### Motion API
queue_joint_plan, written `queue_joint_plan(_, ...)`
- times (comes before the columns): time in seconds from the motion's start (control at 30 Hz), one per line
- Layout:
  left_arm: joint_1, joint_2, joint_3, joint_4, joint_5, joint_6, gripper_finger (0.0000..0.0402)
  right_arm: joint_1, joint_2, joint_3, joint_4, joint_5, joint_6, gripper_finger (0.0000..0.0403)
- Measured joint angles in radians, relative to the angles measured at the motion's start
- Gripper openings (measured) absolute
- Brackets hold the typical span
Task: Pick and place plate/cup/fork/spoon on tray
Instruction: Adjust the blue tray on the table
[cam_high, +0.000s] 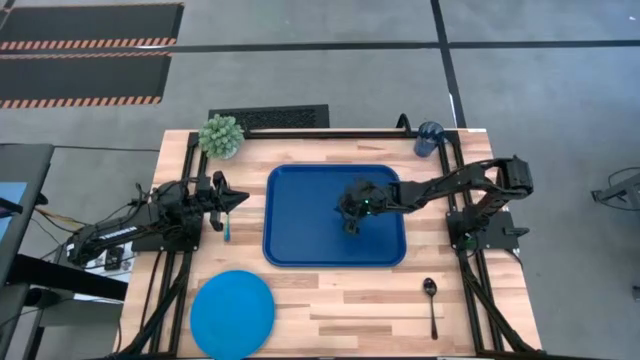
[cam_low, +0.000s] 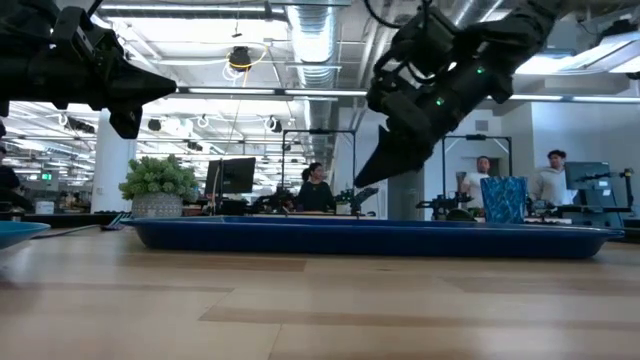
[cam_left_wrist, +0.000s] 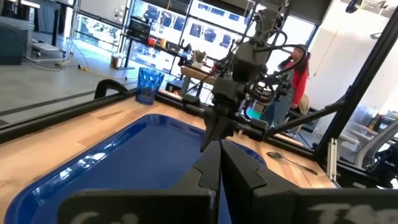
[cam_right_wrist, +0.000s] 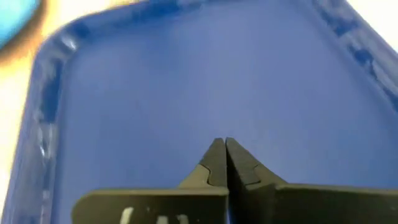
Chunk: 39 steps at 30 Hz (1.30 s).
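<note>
The dark-blue tray (cam_high: 335, 215) lies mid-table. My right gripper (cam_high: 350, 226) hangs shut and empty over the tray's middle, fingers slanting down, clear of it in the low view (cam_low: 365, 180). My left gripper (cam_high: 242, 199) is shut and empty, raised beside the tray's left rim, pointing toward the tray. The pale teal fork (cam_high: 227, 231) lies flat on the table just below it. The light-blue plate (cam_high: 232, 313) lies at the near left. The dark spoon (cam_high: 432, 300) lies at the near right. The blue cup (cam_high: 428, 138) stands at the far right.
A green potted plant (cam_high: 221, 135) stands at the far left corner. Black frame rails (cam_high: 470, 290) run along both sides of the table. People (cam_low: 315, 188) stand in the room beyond the far edge. Bare wood (cam_high: 340, 300) lies between plate and spoon.
</note>
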Motion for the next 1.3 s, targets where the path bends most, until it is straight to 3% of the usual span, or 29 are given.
queue_joint_plan(0.37,0.0,0.005,0.0,0.001,0.001,-0.001,0.0,0.101,-0.184,-0.163,-0.029,0.186,0.163,0.0004)
queue_joint_plan(0.57,0.0,0.005,0.0,0.0,0.001,-0.002,0.0,0.107,-0.234,-0.242,-0.055,0.203,0.252,0.0005)
queue_joint_plan(0.83,0.0,0.005,0.0,0.0,0.0,0.004,0.0,0.09,-0.144,-0.237,0.162,0.156,0.223,0.0007)
queue_joint_plan(1.3,0.0,0.005,0.0,0.0,-0.001,0.007,0.0,0.089,0.047,-0.076,0.155,0.124,0.219,0.0005)
